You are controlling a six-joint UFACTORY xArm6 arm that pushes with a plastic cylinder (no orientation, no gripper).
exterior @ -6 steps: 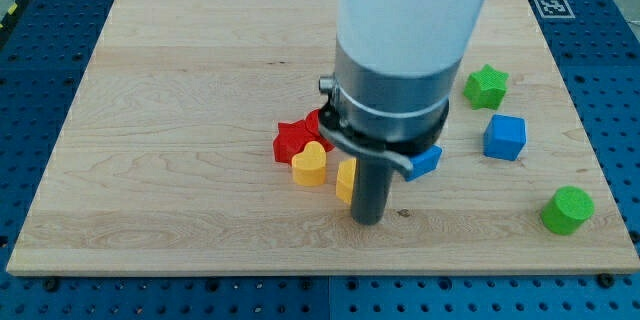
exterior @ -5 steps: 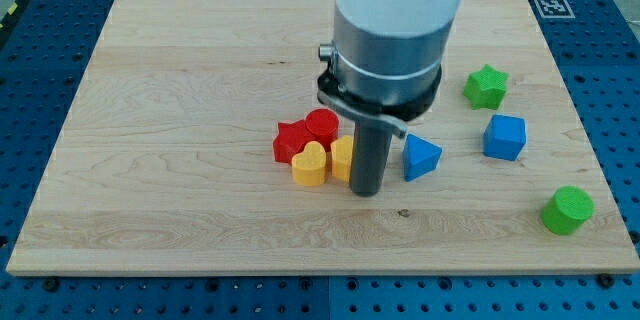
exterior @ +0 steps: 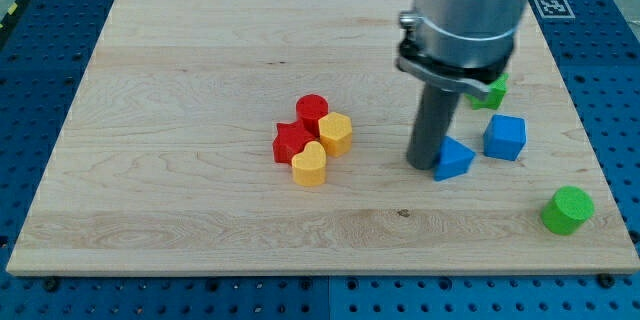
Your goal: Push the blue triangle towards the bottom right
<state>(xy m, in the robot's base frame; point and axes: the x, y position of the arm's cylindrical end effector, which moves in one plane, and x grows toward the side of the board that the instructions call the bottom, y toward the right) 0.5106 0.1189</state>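
Note:
The blue triangle [exterior: 455, 158] lies on the wooden board [exterior: 180, 80], right of the middle. My tip [exterior: 421, 165] stands on the board just at the triangle's left side, touching or nearly touching it. A blue cube [exterior: 504, 137] sits close to the triangle's right, a little toward the view's top.
A green star [exterior: 492, 91] lies above the blue cube, partly hidden by the arm. A green cylinder [exterior: 567, 210] sits at the lower right. Left of the middle cluster a red cylinder [exterior: 312, 110], a red star [exterior: 291, 143], a yellow heart [exterior: 309, 164] and a yellow hexagon [exterior: 336, 133].
My tip has moved right, away from the yellow blocks, to the blue triangle's left side. The triangle has shifted right, closer to the blue cube. The yellow hexagon has shifted slightly up.

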